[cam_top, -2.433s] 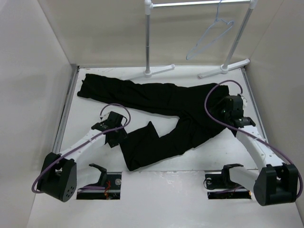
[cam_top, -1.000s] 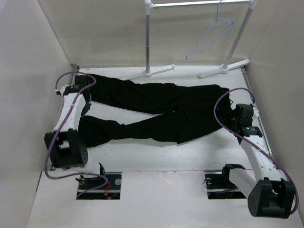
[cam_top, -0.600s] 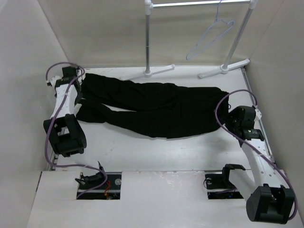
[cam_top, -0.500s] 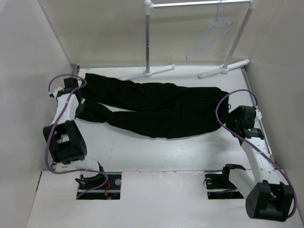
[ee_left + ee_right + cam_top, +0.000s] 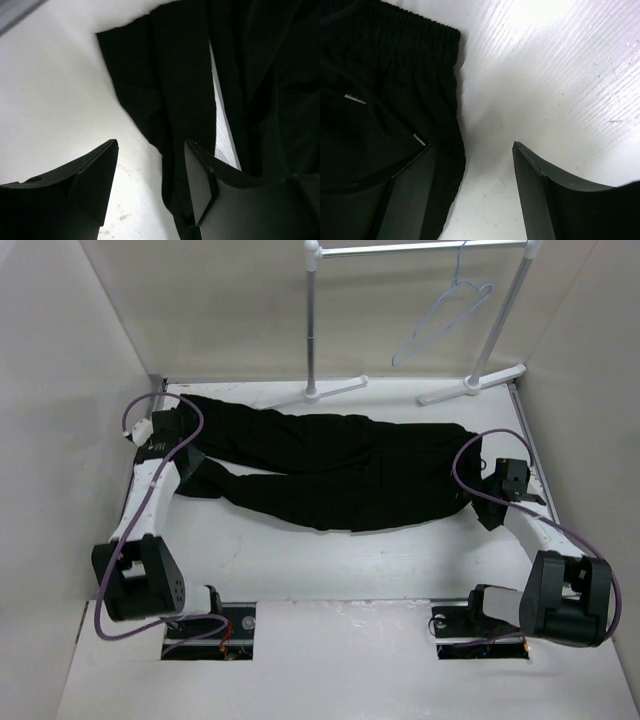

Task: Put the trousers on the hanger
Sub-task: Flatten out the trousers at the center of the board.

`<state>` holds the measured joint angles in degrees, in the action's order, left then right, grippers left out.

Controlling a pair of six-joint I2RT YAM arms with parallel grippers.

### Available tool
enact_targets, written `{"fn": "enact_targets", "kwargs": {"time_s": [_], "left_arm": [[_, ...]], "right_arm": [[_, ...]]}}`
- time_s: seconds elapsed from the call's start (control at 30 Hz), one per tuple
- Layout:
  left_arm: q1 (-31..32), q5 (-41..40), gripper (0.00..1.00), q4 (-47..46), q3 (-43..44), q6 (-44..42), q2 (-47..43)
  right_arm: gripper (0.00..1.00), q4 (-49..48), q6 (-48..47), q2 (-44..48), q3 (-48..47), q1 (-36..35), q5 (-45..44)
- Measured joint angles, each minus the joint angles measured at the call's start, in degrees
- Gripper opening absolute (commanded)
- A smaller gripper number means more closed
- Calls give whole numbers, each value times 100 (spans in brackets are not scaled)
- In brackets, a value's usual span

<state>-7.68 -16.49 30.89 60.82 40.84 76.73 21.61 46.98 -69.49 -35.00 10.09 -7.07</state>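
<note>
Trousers (image 5: 330, 465): lie flat across the table (image 5: 330, 560), waistband right and cuffs left, legs now near parallel instead of splayed as seconds ago, so laying-out nearly done and closing the left gripper at the cuffs looks next, the hanger (image 5: 440, 325) still hung on the rail (image 5: 420, 248) well apart. Leaves the left gripper (image 5: 150, 150) spread wide over a cuff and the right gripper (image 5: 473, 147) spread beside the waistband, neither pinching cloth. Cannot tell where the cuff ends lie beneath the left arm in the top view, nor whether any fingertip touches fabric.

Bare table (image 5: 350, 560) before the trousers (image 5: 340, 465) lies open; rail stand feet (image 5: 335, 390) block behind.
</note>
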Motion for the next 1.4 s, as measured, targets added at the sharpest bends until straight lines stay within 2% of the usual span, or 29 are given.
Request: {"fn": "enact_targets", "kwargs": {"time_s": [0.2,0.37,0.53,0.6,0.7,0.77,0.9,1.03,1.17,1.33,1.4], "left_arm": [[214,155,48,-205,398,-197,1196],[81,168,45,-192,492,-87,1687],[-61,396,24,-402,837,109,2245],[-72,452,21,-501,866,173,2321],[-96,540,9,-616,872,258,2334],[-109,595,4,-678,872,321,2334],[-153,662,4,-793,837,450,2269],[-219,699,7,-793,645,516,1773],[-428,776,21,-809,605,531,1429],[-756,1032,21,-800,605,538,1714],[-837,1110,18,-793,605,544,1902]], "right_arm": [[68,-247,59,-247,-9,7,26],[68,-348,85,-352,-9,4,48],[64,-422,87,-474,-26,4,48],[64,-435,87,-529,-31,7,46],[66,-463,90,-581,-31,7,46],[65,-503,90,-592,-31,4,46],[64,-566,92,-586,-31,7,46],[69,-573,103,-535,-28,7,46],[71,-614,105,-529,-11,4,50],[71,-627,105,-498,-7,0,72],[70,-627,105,-439,-2,0,87]]}}
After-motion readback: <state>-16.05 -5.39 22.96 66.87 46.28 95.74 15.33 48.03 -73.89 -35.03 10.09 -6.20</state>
